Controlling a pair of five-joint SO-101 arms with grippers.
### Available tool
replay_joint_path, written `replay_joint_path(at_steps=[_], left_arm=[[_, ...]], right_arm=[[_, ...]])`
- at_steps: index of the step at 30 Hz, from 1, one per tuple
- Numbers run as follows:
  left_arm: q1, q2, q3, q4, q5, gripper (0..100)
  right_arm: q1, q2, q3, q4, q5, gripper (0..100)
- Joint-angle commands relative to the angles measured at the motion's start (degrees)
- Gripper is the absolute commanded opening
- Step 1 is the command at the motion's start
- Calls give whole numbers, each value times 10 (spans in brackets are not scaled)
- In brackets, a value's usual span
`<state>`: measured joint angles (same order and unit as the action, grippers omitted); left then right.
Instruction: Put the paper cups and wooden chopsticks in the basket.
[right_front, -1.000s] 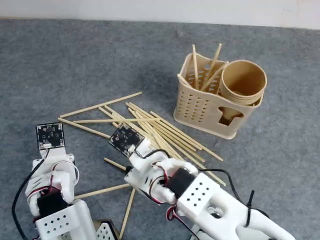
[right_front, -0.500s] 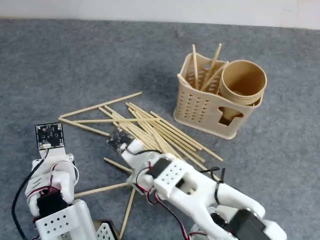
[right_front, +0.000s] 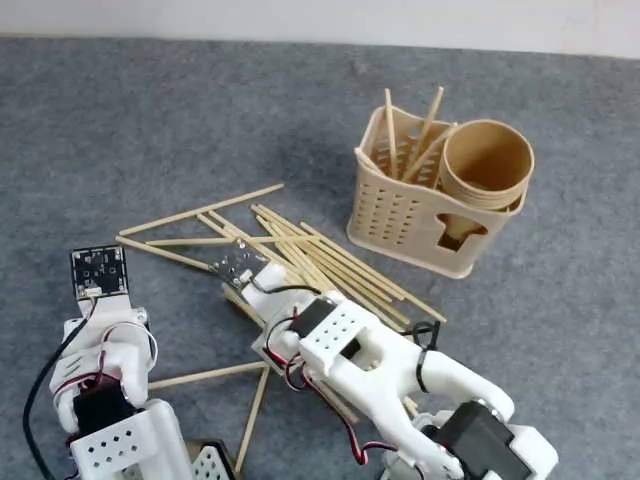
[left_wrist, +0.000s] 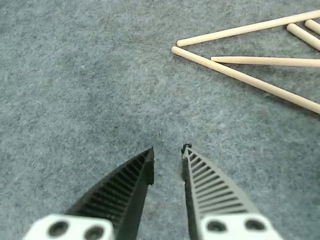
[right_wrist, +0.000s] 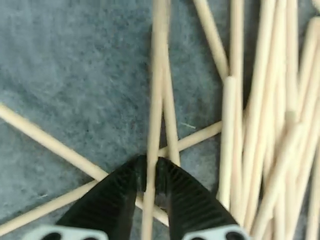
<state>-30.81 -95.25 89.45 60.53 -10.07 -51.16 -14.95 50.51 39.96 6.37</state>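
At the near edge of the grey mat (right_front: 150, 130), the two arms sit side by side, the left arm (right_front: 100, 390) drawn back close to its base and the right arm (right_front: 350, 345) stretched forward over the heap of loose chopsticks (right_front: 330, 262). The right gripper (right_wrist: 150, 160) is clamped on a single chopstick (right_wrist: 156, 90); its two dark fingers pinch the stick from either side partway along, and the stick runs straight away from the jaws across other sticks that lie crossed beneath it. Beside it in the right wrist view, a dense bundle of sticks (right_wrist: 270, 125) lies roughly parallel. The left gripper (left_wrist: 167, 150) hangs just above bare mat with its fingers parted by a narrow gap and nothing between them; the ends of a few chopsticks (left_wrist: 250, 80) lie on the mat well ahead of it. Two more sticks (right_front: 205, 377) lie on the mat between the two arms. Toward the far right of the mat stands the basket (right_front: 400, 215), upright, with a stack of paper cups (right_front: 490, 160) nested in one compartment and several chopsticks (right_front: 390, 125) leaning in the compartment next to it, their tips poking above the rim.
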Motion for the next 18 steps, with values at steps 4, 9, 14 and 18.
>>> replay_joint_path(at_steps=[4, 9, 14, 18], left_arm=[[-1, -5, -3, -9, 4, 109], [-1, -5, -3, -9, 4, 109], [-1, -5, -3, -9, 4, 109], [0, -5, -3, -9, 4, 109]], right_arm=[[43, -148, -25, 57, 1, 5], [80, -239, 0, 61, -15, 5], [109, -307, 1, 60, -101, 5], [140, -341, 3, 42, -147, 5]])
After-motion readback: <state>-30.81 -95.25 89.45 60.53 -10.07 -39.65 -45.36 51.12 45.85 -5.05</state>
